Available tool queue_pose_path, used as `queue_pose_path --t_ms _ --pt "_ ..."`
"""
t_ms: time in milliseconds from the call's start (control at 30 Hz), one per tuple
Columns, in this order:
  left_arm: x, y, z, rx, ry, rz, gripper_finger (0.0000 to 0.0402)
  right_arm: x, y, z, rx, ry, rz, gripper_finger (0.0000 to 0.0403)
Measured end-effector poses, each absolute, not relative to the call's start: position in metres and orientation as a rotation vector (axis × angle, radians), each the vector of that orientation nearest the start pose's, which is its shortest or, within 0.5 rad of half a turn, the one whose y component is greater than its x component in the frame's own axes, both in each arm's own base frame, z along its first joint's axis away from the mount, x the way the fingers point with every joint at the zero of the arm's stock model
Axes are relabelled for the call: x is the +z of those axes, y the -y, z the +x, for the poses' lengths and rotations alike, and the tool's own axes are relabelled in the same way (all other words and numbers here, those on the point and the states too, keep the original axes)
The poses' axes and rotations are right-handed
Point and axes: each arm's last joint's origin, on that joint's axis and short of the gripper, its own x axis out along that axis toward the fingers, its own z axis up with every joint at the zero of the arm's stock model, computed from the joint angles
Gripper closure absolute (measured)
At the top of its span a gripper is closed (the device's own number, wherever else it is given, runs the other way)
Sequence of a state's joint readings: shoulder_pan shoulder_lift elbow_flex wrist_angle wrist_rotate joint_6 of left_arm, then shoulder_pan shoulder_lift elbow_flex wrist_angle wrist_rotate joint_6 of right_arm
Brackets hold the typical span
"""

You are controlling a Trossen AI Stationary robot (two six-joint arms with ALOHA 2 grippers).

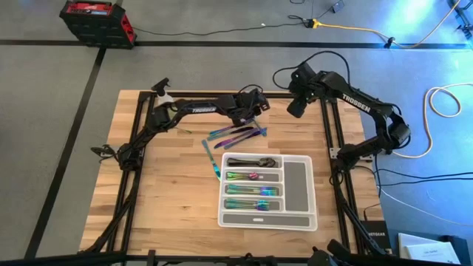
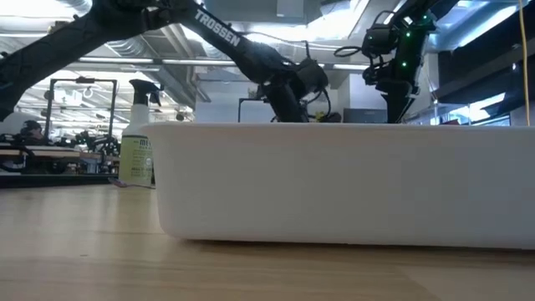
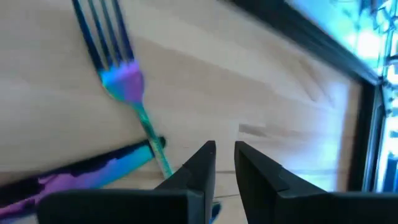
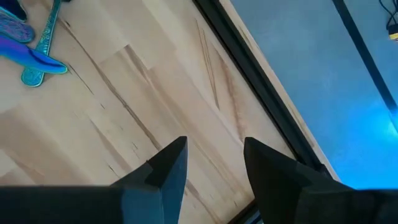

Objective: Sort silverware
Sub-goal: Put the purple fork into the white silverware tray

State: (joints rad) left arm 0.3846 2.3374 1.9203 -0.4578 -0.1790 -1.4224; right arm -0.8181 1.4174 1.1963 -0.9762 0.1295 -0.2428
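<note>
Wooden tabletop w/ a black frame round it, grey floor beyond. Left gripper sits low over the far middle of the table, just past a loose cluster of iridescent silverware. In the left wrist view its fingers stand nearly together w/ only a thin gap and nothing between them; a rainbow fork lies on the wood just ahead of the tips, its thin handle running back to beside the left finger, and a flat purple-blue handle lies crosswise next to it. One teal piece lies apart from the cluster, nearer the tray.

White compartment tray is on the near side of the left gripper, nearer than the loose cluster; several slots already hold rainbow pieces, and one holds dark black pieces.

Right gripper hangs raised off to the side of the left one, near the table's far right edge, fingers apart, empty, bare wood below. Spray bottle stands in the low view, far left.
</note>
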Motion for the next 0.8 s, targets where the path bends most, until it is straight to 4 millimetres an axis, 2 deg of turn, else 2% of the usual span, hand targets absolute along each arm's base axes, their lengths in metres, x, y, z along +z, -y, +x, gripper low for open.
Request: queue_pose_path --t_ms 133,467,800 --pt "0.172 -0.197 0.474 1.084 -0.349 -1.386 0.0343 0.279 0.197 0.180 -0.654 -1.251 0.208 0.0260" --pt "0.170 -0.194 0.475 1.068 -0.369 -1.409 0.0239 0.279 0.198 0.181 -0.647 -1.245 0.201 0.0260" --pt "0.170 -0.185 0.480 0.963 -0.438 -1.484 0.0208 0.279 0.198 0.181 -0.648 -1.242 0.200 0.0260"
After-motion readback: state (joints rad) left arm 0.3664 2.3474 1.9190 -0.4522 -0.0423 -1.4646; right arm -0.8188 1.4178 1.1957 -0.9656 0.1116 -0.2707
